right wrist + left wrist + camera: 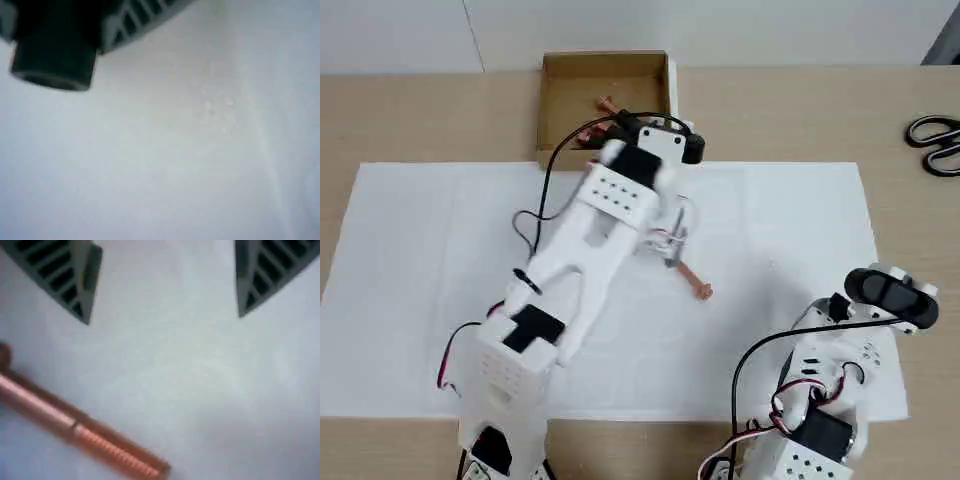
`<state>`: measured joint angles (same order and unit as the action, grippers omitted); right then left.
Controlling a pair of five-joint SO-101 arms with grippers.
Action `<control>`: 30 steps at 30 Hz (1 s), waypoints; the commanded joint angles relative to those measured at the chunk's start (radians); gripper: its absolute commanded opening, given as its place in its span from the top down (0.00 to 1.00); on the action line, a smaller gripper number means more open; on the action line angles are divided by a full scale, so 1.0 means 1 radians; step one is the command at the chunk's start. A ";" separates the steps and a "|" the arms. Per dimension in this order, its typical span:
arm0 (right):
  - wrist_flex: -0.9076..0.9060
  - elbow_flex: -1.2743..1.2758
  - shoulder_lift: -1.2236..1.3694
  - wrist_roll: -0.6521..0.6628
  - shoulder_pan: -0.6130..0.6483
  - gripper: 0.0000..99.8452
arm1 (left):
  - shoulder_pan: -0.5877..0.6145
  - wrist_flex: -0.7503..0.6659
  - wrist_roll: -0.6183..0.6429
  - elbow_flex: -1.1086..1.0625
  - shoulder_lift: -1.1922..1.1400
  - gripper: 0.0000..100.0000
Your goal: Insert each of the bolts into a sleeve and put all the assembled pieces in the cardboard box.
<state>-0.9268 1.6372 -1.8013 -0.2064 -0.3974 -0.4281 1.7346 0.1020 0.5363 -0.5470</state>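
- Nearest my bases, right gripper (892, 296) sits over the right edge of the paper (800, 230); open or closed, I cannot tell.
- Mid-sheet, a copper bolt (692, 278) lies flat just beside my left gripper (164, 315), whose jaws stand wide apart with nothing between them.
- Farthest off, the box (552, 100) holds at least one copper piece (607, 104).
- Risk: the bolt lies off to one side of my jaws, not between them. Closing from here would likely catch air or nudge it rolling across the smooth paper.
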 commanded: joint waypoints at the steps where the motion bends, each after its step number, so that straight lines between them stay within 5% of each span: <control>1: 0.024 -0.008 -0.013 -0.008 -0.004 1.00 | 0.015 0.017 -0.391 -0.002 0.008 0.82; 8: 0.024 -0.008 -0.013 -0.008 -0.004 1.00 | 0.011 -0.026 -0.941 -0.001 0.006 0.82; 12: 0.024 -0.008 -0.013 -0.008 -0.004 1.00 | 0.014 -0.064 -1.013 0.007 0.017 0.82; 19: 0.024 -0.008 -0.013 -0.008 -0.004 1.00 | 0.003 -0.213 -1.456 0.022 0.008 0.82; 30: 0.024 -0.008 -0.013 -0.008 -0.004 1.00 | -0.161 -0.071 -1.565 0.021 0.005 0.82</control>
<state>-0.9268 1.6372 -1.8013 -0.2064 -0.3974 -0.5570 1.6456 -1.3111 0.5332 -0.5501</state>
